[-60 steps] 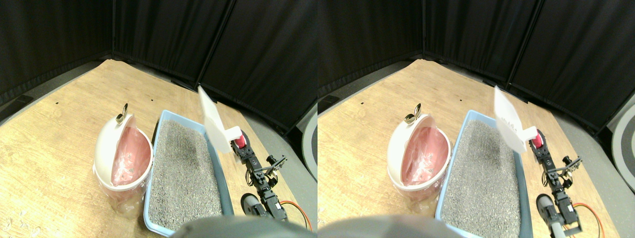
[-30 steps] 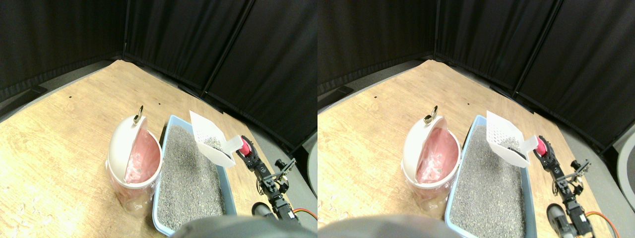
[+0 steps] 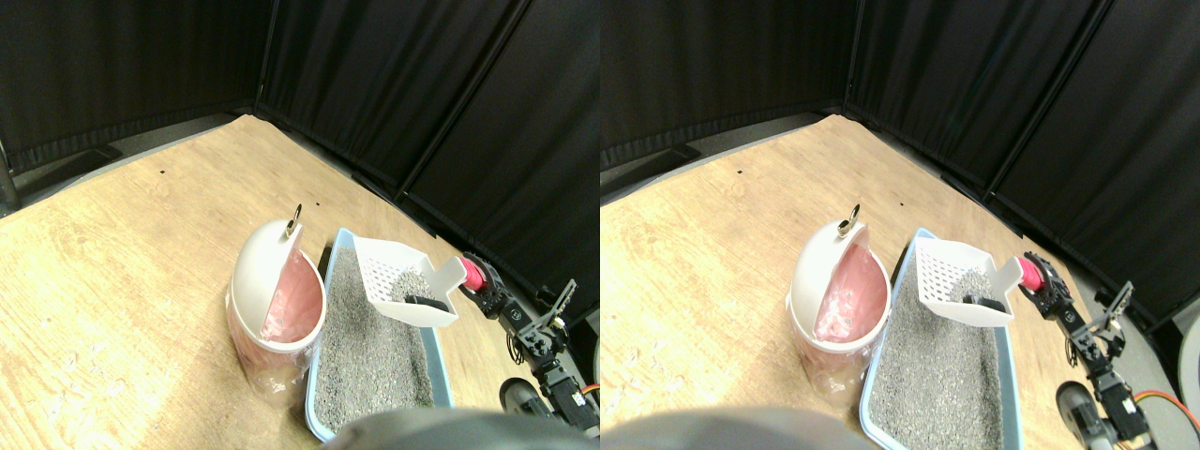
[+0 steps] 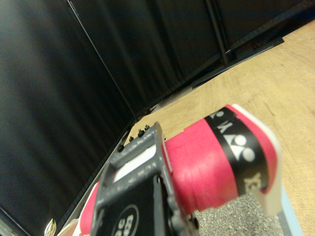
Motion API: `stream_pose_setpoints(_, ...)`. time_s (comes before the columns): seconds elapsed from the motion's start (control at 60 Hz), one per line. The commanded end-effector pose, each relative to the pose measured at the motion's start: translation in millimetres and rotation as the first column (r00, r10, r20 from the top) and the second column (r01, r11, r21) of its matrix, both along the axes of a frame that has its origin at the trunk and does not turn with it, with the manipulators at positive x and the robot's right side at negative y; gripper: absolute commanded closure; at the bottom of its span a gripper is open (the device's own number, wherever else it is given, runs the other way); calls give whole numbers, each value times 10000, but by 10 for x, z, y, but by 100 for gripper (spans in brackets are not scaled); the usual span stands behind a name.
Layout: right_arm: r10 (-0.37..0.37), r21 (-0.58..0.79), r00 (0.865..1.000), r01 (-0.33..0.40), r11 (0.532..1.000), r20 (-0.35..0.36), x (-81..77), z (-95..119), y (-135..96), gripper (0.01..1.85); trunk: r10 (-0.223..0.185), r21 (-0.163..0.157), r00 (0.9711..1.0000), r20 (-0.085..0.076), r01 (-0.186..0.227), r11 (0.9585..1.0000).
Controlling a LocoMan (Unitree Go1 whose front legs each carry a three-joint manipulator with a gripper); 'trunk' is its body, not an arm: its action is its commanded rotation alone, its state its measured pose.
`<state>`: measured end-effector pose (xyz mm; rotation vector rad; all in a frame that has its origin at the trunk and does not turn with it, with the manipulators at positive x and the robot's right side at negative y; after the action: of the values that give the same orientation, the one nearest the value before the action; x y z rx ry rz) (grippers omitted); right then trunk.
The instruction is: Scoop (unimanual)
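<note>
The right gripper (image 3: 480,281) has its fingers closed around the red wrapped handle (image 4: 206,167) of one white slotted scoop (image 3: 398,286). The scoop hangs over one blue litter tray (image 3: 433,361) full of grey litter (image 3: 370,356), carrying some grains. One white bin (image 3: 272,300) with pink liner stands beside the tray on the wooden floor (image 3: 112,272).

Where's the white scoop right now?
In the stereo pair view the white scoop hangs over the far end of the blue litter tray, right of the white bin, with some litter in it.
</note>
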<state>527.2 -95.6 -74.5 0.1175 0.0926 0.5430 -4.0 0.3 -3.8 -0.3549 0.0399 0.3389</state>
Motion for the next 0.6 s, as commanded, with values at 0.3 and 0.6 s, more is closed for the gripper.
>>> stream_pose_setpoints(0.3,778,-882,9969,-786,9930,-120,32,89,250,180,605,-439,9977,-297,-617,9971)
stream_pose_setpoints(0.6,1234,-1921,9912,-1304,9727,-482,70,92,462,180,878,-714,9956,-333,-899,9934)
